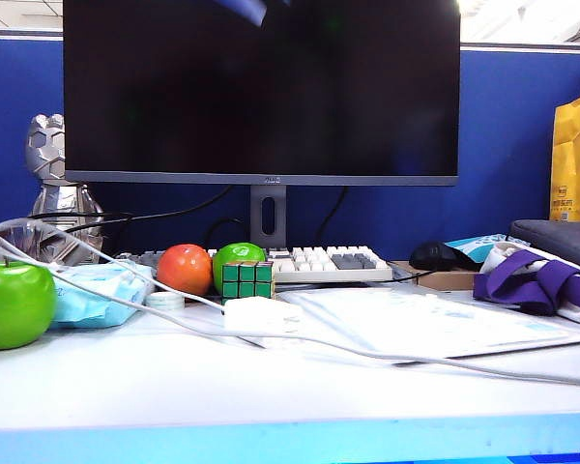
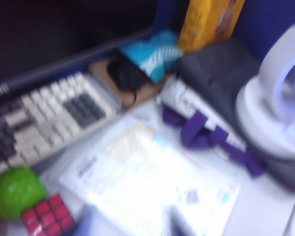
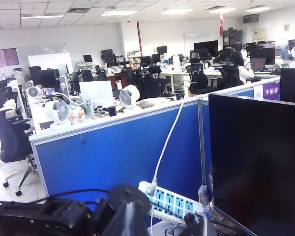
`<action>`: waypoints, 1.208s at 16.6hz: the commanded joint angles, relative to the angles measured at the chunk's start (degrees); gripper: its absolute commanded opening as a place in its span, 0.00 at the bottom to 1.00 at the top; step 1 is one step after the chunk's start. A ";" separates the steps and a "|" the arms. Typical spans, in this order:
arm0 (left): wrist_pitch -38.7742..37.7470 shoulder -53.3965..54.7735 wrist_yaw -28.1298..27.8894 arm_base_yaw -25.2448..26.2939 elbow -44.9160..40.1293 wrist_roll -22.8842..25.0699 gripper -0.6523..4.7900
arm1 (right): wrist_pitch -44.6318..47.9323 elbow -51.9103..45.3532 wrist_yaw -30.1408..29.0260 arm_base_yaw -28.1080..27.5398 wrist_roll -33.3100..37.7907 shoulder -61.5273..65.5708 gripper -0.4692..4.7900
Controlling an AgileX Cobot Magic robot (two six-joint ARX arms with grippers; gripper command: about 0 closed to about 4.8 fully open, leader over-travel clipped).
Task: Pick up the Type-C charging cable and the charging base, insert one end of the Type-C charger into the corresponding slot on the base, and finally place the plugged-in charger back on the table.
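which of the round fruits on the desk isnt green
The orange-red fruit, sitting between the green apple at the left edge and the smaller green fruit behind the Rubik's cube. The other two are both bright green.

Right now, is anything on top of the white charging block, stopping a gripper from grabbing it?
Nothing covers the charging base; the Rubik's cube stands just behind it. The left and right grippers are outside the exterior view, so their paths can't be judged.
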 commanded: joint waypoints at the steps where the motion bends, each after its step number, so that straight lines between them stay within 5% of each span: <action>1: -2.40 -1.60 2.73 -0.46 0.07 0.87 0.27 | -0.92 0.17 1.77 0.09 -0.50 -0.87 0.08; 2: -0.48 -3.96 2.86 -0.90 0.09 0.92 0.17 | -7.04 0.17 8.76 0.09 -6.03 -2.16 0.08; 5: 1.86 -9.51 6.10 -0.90 0.09 0.83 0.15 | -16.55 0.15 20.35 0.09 -8.72 -4.61 0.08; 7: 4.11 -14.34 8.04 -0.90 0.11 0.87 0.15 | -24.57 0.02 24.83 0.13 -18.73 -5.95 0.08; 9: 3.50 -21.35 7.15 -0.90 0.09 0.94 0.15 | -30.08 -2.03 26.71 0.20 -21.11 -6.40 0.08; 12: -4.66 -35.10 6.08 -0.90 0.09 2.75 0.15 | -16.61 -22.03 21.35 0.20 -20.74 -12.44 0.08; 15: -11.89 -44.59 2.60 -0.85 0.07 5.42 0.15 | -4.13 -40.19 21.97 0.20 -16.96 -20.59 0.08; 18: -18.03 -50.49 0.55 -0.83 0.07 5.44 0.15 | 2.14 -55.43 29.22 0.20 -15.21 -31.21 0.08; 20: -22.36 -52.52 -0.85 -0.81 0.04 5.44 0.15 | 2.29 -66.29 40.46 0.17 -13.22 -39.85 0.08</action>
